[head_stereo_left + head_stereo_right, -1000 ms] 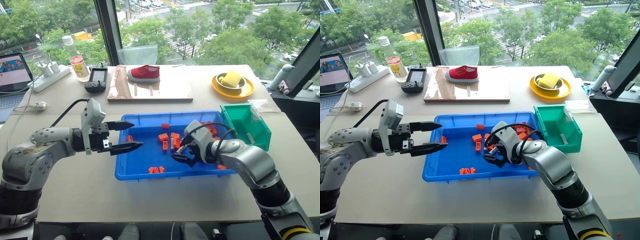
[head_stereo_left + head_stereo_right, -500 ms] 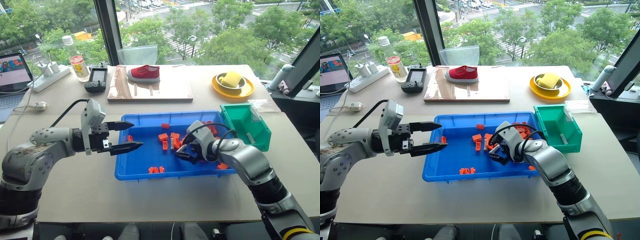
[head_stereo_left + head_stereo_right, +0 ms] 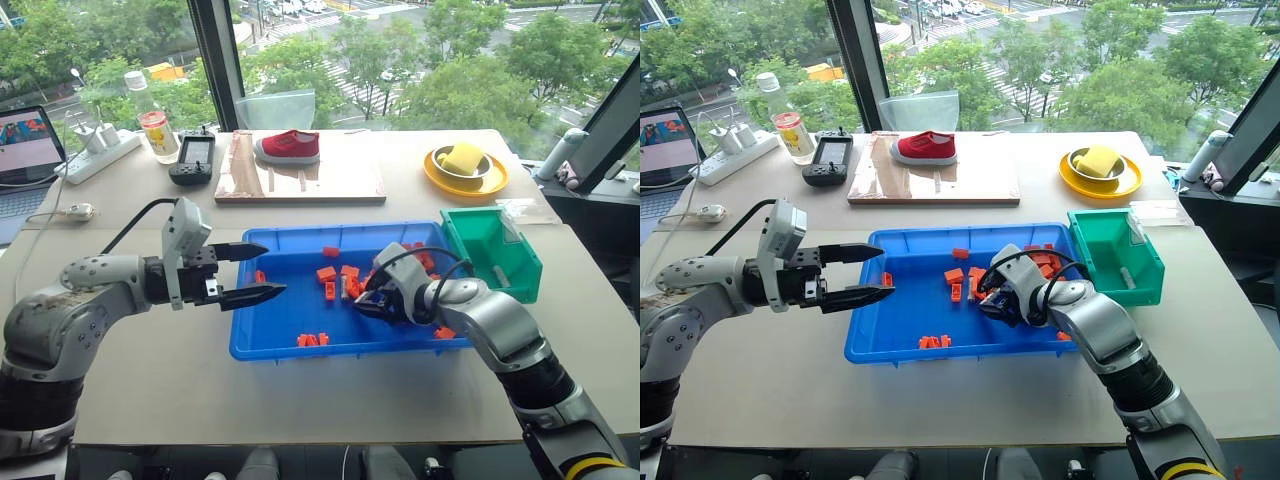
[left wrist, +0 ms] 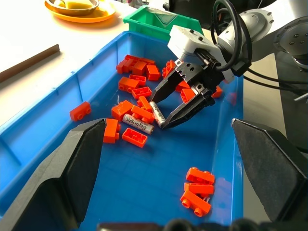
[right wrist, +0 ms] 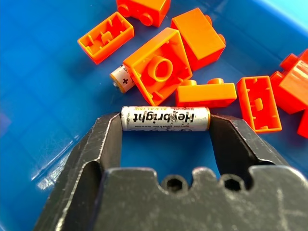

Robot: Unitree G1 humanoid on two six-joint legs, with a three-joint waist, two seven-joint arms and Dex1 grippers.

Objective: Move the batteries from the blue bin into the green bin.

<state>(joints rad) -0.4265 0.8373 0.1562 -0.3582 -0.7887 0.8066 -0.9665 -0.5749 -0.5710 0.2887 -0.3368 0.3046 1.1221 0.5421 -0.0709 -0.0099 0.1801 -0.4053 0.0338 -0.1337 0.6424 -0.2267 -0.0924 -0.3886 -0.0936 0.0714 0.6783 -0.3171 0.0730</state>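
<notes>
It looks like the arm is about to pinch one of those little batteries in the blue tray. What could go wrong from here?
The right gripper holds the battery by its two ends, so the round cylinder might slip or pop out. A second battery lies half under an orange block, so it could be missed. The green bin is small, so a drop might land outside.

Bright blue bin (image 3: 270,340) scattered with orange blocks (image 4: 132,113); silver-grey battery (image 5: 165,119) with black lettering, second battery (image 5: 121,78) showing an orange-gold end marked with a plus. Green bin (image 3: 520,268) beside it, black gripper fingers (image 5: 103,144). Further back: red shoe (image 3: 288,146) with white sole on pale wood board (image 3: 330,182), yellow dish (image 3: 440,178).
</notes>
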